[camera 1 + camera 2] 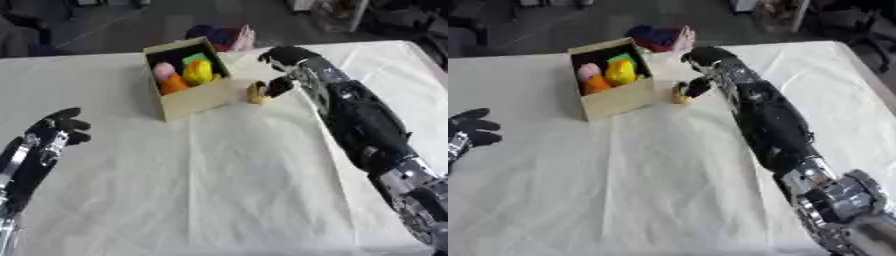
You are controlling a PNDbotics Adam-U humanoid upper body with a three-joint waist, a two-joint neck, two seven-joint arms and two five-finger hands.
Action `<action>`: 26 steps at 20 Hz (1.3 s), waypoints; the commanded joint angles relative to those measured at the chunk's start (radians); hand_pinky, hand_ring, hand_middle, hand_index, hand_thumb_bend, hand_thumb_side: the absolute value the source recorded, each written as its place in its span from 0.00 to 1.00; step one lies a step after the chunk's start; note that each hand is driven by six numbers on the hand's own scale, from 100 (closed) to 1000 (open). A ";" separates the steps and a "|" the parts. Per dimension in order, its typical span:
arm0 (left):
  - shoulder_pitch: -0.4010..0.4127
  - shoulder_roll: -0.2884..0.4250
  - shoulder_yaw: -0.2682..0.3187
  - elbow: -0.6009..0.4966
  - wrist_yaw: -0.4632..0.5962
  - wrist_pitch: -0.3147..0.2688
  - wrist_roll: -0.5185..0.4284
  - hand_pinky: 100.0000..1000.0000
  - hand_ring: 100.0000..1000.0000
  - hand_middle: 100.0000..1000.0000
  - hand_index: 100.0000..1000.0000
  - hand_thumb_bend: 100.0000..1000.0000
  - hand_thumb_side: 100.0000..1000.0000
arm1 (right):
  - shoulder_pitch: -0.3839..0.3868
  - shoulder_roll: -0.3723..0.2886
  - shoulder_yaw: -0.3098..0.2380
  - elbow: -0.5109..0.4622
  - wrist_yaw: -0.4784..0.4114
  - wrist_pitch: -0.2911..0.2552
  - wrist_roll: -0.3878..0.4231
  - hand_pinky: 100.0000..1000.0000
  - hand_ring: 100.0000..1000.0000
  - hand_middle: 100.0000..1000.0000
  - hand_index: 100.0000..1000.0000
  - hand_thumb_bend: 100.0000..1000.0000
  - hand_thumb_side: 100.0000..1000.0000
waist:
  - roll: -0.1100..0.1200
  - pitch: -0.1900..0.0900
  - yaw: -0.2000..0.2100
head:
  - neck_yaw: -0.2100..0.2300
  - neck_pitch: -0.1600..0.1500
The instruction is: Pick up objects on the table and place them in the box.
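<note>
Now we are seeing the right robot hand open next to a small yellow object on the table, just beside the box. Our left robot hand is resting open at the left.

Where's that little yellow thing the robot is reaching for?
The yellow thing sits on the table just right of the box, near the table's far edge, with the right hand's fingers open next to it.
</note>
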 commanded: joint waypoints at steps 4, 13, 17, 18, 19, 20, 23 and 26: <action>-0.012 0.012 0.008 -0.013 0.000 0.000 0.003 0.81 0.67 0.65 0.89 0.00 0.83 | -0.010 0.031 -0.033 -0.035 0.088 0.052 0.085 0.82 0.78 0.76 0.84 0.10 0.32 | 0.004 0.000 0.008 | -0.004 -0.003; -0.012 0.010 0.009 -0.012 0.000 0.002 0.004 0.81 0.67 0.65 0.89 0.00 0.84 | 0.013 0.048 -0.062 -0.053 0.219 0.174 -0.031 0.75 0.58 0.38 0.46 0.09 0.00 | 0.003 0.000 0.014 | -0.002 -0.003; -0.011 0.009 0.009 -0.012 0.000 0.003 0.006 0.81 0.67 0.65 0.89 0.00 0.84 | 0.006 0.044 -0.072 -0.123 0.228 0.216 -0.096 0.71 0.46 0.24 0.30 0.02 0.00 | 0.002 -0.002 0.013 | -0.001 -0.003; -0.011 0.009 0.009 -0.012 0.000 0.003 0.006 0.81 0.67 0.65 0.89 0.00 0.84 | -0.005 0.041 -0.074 -0.147 0.217 0.222 -0.113 0.71 0.46 0.23 0.29 0.02 0.00 | 0.001 -0.003 0.013 | 0.000 -0.003; -0.011 0.008 0.008 -0.012 0.000 0.003 0.006 0.81 0.67 0.65 0.89 0.00 0.84 | -0.014 0.038 -0.074 -0.173 0.203 0.226 -0.129 0.71 0.44 0.22 0.28 0.00 0.00 | 0.001 -0.003 0.013 | -0.001 -0.003; -0.011 0.008 0.008 -0.012 0.000 0.003 0.005 0.81 0.67 0.65 0.89 0.00 0.84 | -0.023 0.035 -0.072 -0.200 0.187 0.226 -0.146 0.71 0.44 0.22 0.28 0.00 0.00 | 0.001 -0.004 0.012 | -0.001 -0.003; -0.011 0.009 0.007 -0.012 0.000 0.003 0.005 0.81 0.67 0.65 0.89 0.00 0.84 | -0.045 0.038 -0.068 -0.282 0.138 0.225 -0.197 0.71 0.42 0.21 0.27 0.00 0.00 | 0.002 -0.005 0.014 | -0.005 -0.003; -0.014 0.006 0.004 -0.011 0.001 0.003 0.002 0.81 0.67 0.65 0.89 0.00 0.84 | -0.060 0.071 -0.064 -0.321 0.088 0.209 -0.247 0.70 0.40 0.21 0.27 0.00 0.00 | 0.003 -0.006 0.017 | -0.013 -0.003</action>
